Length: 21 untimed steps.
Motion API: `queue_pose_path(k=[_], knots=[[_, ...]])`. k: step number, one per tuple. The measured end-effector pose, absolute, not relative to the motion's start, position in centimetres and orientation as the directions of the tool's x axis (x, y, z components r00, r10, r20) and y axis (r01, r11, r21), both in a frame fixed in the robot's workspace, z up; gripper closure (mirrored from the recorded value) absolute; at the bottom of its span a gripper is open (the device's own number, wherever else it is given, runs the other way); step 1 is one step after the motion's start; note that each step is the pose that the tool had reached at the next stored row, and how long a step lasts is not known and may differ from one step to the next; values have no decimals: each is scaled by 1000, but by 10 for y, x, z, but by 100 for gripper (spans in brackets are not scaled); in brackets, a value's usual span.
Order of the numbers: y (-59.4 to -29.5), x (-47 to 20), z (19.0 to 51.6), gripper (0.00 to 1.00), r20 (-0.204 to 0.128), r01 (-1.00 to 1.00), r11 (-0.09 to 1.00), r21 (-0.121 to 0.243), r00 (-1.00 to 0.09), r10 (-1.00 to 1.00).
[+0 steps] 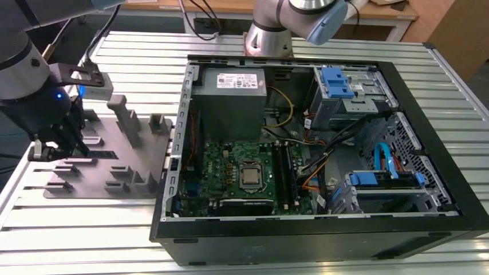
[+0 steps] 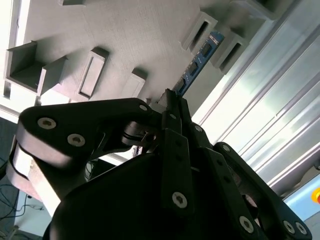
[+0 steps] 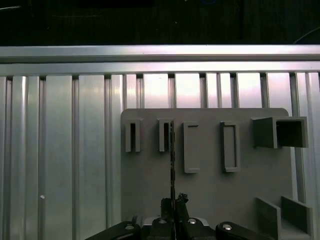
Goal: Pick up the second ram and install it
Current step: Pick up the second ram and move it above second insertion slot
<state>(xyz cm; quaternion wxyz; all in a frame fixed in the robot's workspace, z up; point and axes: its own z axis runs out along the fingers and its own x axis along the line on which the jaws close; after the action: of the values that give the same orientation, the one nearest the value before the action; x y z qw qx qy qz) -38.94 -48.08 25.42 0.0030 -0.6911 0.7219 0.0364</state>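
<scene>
Black gripper (image 2: 171, 100) pinches one end of the ram (image 2: 197, 60). Its far tip hangs above the posts (image 2: 200, 29) on the grey plate (image 2: 125, 30).

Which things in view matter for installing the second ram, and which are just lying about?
Job: second ram, gripped by the pincer; grey fixture plate beneath it; black memory slots in the case.
Lying about: power supply, blue drive brackets, processor, cables.

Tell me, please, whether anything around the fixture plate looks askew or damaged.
Nothing stands out. The thin blue-green memory stick is held on edge, above the upright posts of the grey plastic fixture plate, with the black tool closed on its end.
</scene>
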Motion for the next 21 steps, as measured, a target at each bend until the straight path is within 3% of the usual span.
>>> queue_pose_path(k=[21], knots=[[-481,-389,290,89,-55,-998,42,48,-45,-998]])
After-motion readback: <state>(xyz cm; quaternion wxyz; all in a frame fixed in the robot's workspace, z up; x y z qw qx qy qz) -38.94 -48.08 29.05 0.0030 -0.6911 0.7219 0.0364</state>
